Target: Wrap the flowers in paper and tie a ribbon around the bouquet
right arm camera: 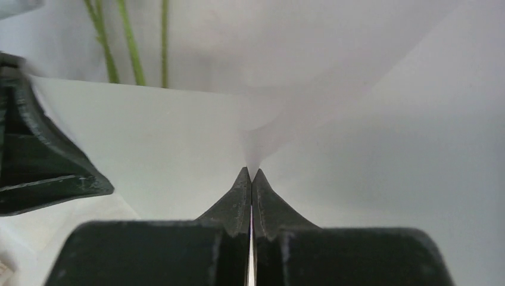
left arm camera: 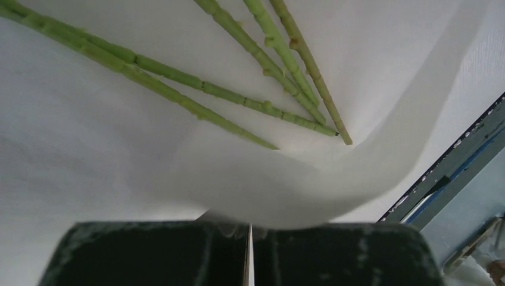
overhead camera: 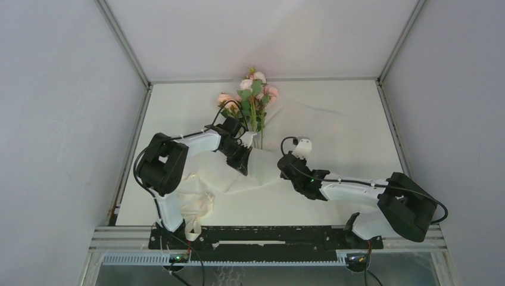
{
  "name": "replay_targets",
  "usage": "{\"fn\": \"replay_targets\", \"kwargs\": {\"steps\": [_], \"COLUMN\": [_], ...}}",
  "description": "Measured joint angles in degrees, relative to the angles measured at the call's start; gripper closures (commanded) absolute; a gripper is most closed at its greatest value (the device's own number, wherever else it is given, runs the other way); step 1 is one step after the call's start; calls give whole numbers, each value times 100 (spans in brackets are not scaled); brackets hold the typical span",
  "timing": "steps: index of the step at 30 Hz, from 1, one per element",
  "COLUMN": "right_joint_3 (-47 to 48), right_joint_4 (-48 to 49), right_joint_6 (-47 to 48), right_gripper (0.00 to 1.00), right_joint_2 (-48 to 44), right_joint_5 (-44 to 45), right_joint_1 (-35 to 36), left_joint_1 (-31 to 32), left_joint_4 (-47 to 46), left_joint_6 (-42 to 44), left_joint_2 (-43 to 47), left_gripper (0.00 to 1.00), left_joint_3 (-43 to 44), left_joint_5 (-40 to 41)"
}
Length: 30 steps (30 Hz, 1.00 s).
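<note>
The flowers (overhead camera: 254, 92) lie at the back of the table, pink blooms away from me, and their green stems (left arm camera: 238, 101) rest on the paper (overhead camera: 333, 125). The off-white sheet is spread wide under them. My left gripper (overhead camera: 243, 159) is shut on a fold of the paper (left arm camera: 286, 190), which curls up beside the stem ends. My right gripper (overhead camera: 284, 162) is just right of it. Its tips (right arm camera: 251, 171) are shut on a pinched crease of the paper (right arm camera: 178, 137). The stems (right arm camera: 134, 53) show beyond that fold. The cream ribbon (overhead camera: 201, 205) lies looped at the near left.
Grey enclosure walls and metal frame rails (overhead camera: 393, 113) border the table on three sides. The near rail (overhead camera: 262, 235) carries both arm bases. The left gripper's dark finger (right arm camera: 36, 155) shows close at the left of the right wrist view.
</note>
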<state>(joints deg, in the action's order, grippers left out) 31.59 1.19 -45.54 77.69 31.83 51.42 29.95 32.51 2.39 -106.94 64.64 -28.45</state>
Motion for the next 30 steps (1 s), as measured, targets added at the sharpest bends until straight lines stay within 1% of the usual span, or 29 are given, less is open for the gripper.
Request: {"fn": "replay_targets", "kwargs": {"steps": [3,8,10,14,15,17,18,22,24,28,30], "right_joint_3": [380,535,861,1615,1672,1676,1679,1683,1690,1692,1692], "right_joint_4": [-358,-822,-1165,-1714,-1794,-1899,-1923,-1928,-1952,-2079,-2109], "right_joint_6": [476,1261,1532,1725,1746,1794,1827,1886,1884,1834,1803], "right_gripper": [100,100,100,100,100,100,100,100,100,100,100], "right_joint_2": [0,17,210,754,785,785,796,911,994,1062,1064], "right_joint_5": [501,1014,1327,1753,1775,1781,1777,1764,1766,1764,1764], "right_joint_1": [299,678,866,1088,1108,1128,1145,1172,1172,1169,1167], "left_joint_1": [-15,-17,-20,-35,-39,-39,-39,-48,-52,-59,-57], "left_joint_4": [28,28,46,76,79,116,151,553,811,1318,1493], "left_joint_6": [-66,-105,-114,-114,-111,-87,-50,247,417,745,866], "left_joint_2": [-33,-44,-68,-87,-85,-83,-74,37,175,809,1198], "left_gripper": [100,100,100,99,95,82,78,66,63,64,71], "left_joint_3": [33,37,61,85,87,111,127,286,391,656,815], "left_joint_5": [-24,-35,-52,-52,-48,-2,59,457,684,894,702]}}
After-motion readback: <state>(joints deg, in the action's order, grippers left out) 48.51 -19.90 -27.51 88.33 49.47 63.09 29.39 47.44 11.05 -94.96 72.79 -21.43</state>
